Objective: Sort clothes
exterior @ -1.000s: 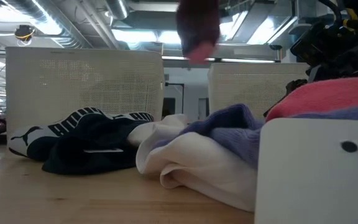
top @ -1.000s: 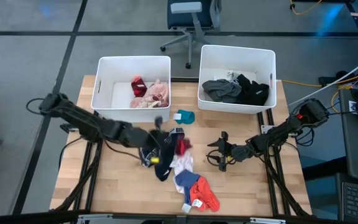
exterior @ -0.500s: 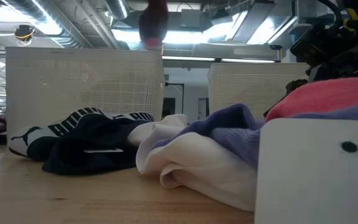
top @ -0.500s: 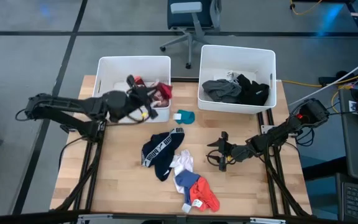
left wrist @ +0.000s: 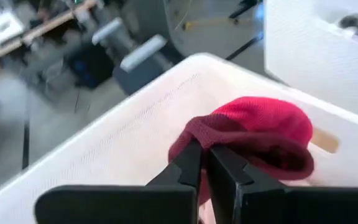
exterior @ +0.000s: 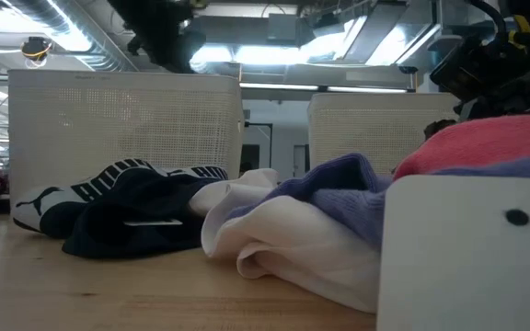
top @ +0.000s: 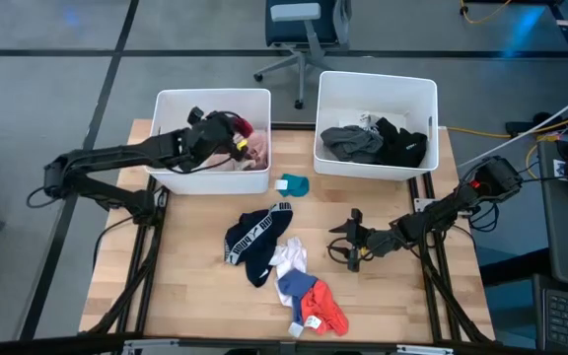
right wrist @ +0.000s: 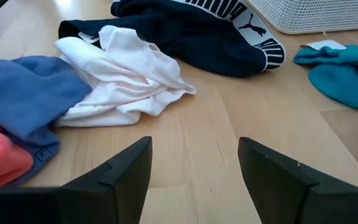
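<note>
Seen from above: left gripper (top: 227, 129) over the left white bin (top: 171, 148), clamped on a maroon-red garment (top: 237, 125) held above the pink clothes (top: 252, 150) already inside. Confirmed only by the left wrist view: both dark fingers (left wrist: 225, 168) pinched tight on a fold of that red knit garment (left wrist: 253, 134), with the bin's white rim (left wrist: 129, 124) running just behind it and the tan table showing through the bin's handle hole at the garment's edge. Nothing of that grip visible from table height, just a dark arm part (exterior: 168, 32) above the mesh wall of the left bin (exterior: 127, 115). Right of the left bin, the second white bin (top: 375, 99), holding grey and black garments (top: 378, 143). Just in front of the left bin's near right corner, a teal piece (top: 293, 184); farther in front of that bin, a heap on the wooden table (top: 185, 286): black briefs with a white lettered band (top: 254, 237), a white garment (top: 289, 259), a blue one (top: 294, 287), an orange-red one (top: 325, 311). Right gripper (top: 351, 242) parked low to the right of the heap, well away from the left bin, jaws spread and grasping nothing. Shown best by the right wrist view: the PUMA cat logo and lettering on the briefs' band (right wrist: 257, 31), plus a small white tag on the teal piece (right wrist: 340, 71), its print too small to read.
</note>
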Motion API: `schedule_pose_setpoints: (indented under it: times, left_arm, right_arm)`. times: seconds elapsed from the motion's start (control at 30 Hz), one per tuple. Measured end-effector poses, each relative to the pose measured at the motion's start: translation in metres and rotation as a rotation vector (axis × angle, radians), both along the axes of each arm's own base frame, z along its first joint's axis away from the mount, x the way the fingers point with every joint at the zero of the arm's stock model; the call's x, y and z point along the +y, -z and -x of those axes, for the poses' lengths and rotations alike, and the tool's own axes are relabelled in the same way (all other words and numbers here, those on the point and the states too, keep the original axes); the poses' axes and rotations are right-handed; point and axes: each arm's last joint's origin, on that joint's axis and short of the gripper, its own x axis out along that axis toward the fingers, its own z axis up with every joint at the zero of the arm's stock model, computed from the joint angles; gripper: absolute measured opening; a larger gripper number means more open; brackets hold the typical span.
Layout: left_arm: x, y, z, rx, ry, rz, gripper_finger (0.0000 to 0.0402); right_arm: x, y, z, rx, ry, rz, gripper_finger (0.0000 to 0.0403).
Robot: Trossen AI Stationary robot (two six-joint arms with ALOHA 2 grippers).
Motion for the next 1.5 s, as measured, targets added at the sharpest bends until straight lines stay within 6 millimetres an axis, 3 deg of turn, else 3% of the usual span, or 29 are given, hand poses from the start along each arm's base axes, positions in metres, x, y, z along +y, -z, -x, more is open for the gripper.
schedule_pose_setpoints:
  times: [0.27,0.63,0.73,0.9,1.03,1.23,1.5]
  left_arm:
    - [0.008,0.011,-0.005,-0.016,-0.062,0.052,0.003]
    - [0.009,0.011,-0.004,-0.036,-0.072,0.062,0.0145]
    - [0.002,0.004,-0.007,-0.084,0.06,0.085,0.0168]
    - [-0.033,-0.015,-0.02,-0.209,0.445,0.103,0.0189]
    - [-0.067,-0.017,-0.026,-0.22,0.616,0.116,0.0191]
    - [-0.114,0.004,-0.03,-0.109,0.732,0.26,0.0192]
    - [-0.163,0.038,-0.034,0.009,0.704,0.362,0.0192]
  right_arm:
    - [0.0,0.0,0.0,0.004,0.007,-0.011,0.0238]
    - [0.0,0.001,0.0,0.006,0.008,-0.011,0.0238]
    - [0.0,0.001,0.0,0.006,0.008,-0.011,0.0238]
    - [0.0,0.001,0.0,0.005,0.008,-0.011,0.0238]
    - [0.0,0.001,0.0,0.006,0.011,-0.018,0.0238]
    - [0.0,0.001,0.0,0.007,0.011,-0.038,0.0238]
    - [0.0,0.001,0.0,0.007,0.011,-0.039,0.0238]
